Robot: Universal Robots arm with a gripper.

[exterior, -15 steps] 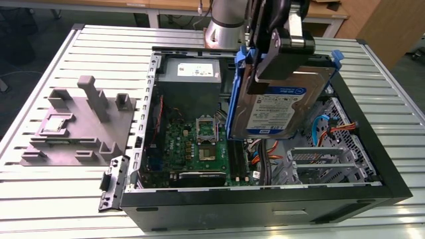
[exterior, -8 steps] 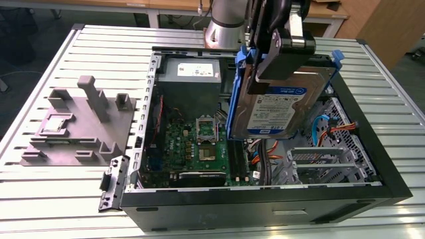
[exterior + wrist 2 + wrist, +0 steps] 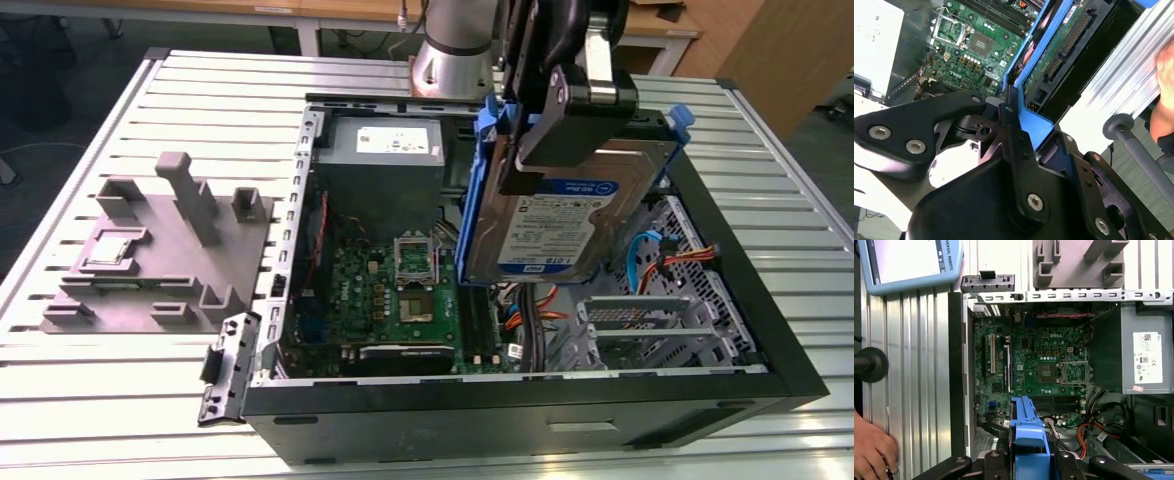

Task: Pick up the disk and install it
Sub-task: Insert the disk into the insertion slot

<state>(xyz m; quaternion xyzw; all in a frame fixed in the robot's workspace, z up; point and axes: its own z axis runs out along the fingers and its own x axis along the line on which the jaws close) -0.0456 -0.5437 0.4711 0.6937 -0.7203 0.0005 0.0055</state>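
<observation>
Silver-grey hard drive in its blue bracket hangs clamped between my pincer's closed jaws, just below them, above the open computer case. Pickup looks done; installing remains, I judge, as the drive sits in no bay

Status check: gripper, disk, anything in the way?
Gripper shut on the disk. Disk upright above the open case, not seated. Orange cables near its lower end; a hand beside the case.

Three cameras, one computer case
We look steeply down in the exterior view; both wrist views sit close above, sharing its motherboard.
</observation>
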